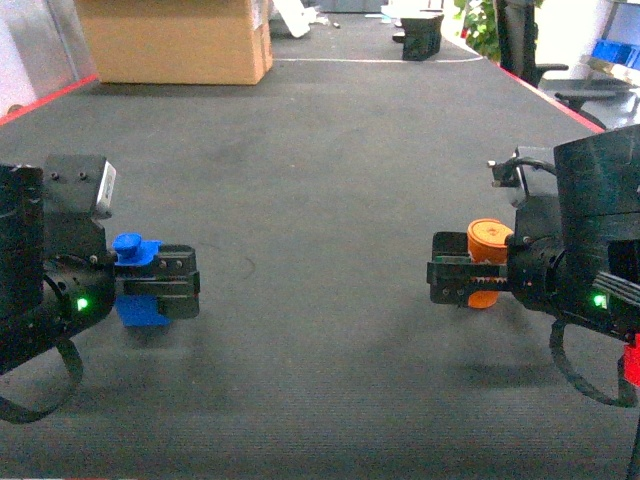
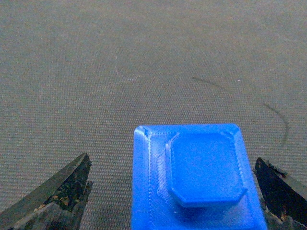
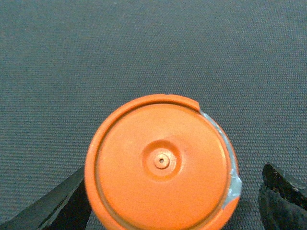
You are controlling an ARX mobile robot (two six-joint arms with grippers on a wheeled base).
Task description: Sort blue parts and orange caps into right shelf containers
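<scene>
Writing: no brand, label or lettering can be read on any part or arm.
Left arm: black arm low over the near left of the dark grey woven mat [image 1: 320, 200], reaching toward the middle, a green light on its wrist.
Left gripper [image 1: 165, 285]: black jaws set on either side of the blue rectangular plastic part with a raised octagonal boss [image 2: 199, 179]; in the left wrist view the right finger [image 2: 283, 191] is close against the part's edge, while a gap shows between the left finger and the part; firm contact cannot be told.
Right arm: black arm low at the near right, pointing toward the middle, also with a green light.
Right gripper [image 1: 462, 280]: jaws either side of the round orange plastic cap [image 3: 160, 163], which stands on the mat; both fingers look near its rim, contact unclear.
Cap detail: small central dimple, a torn pale strip along its right rim.
Edges: red borders run along the mat's left and right sides.
Far end: brown cardboard box [image 1: 175, 40] at far left, a small black device [image 1: 420, 35] far right of middle.
Open room: bare mat lies between the two grippers.
Blue crates [image 1: 612, 50]: only a sliver beyond the far right edge.
</scene>
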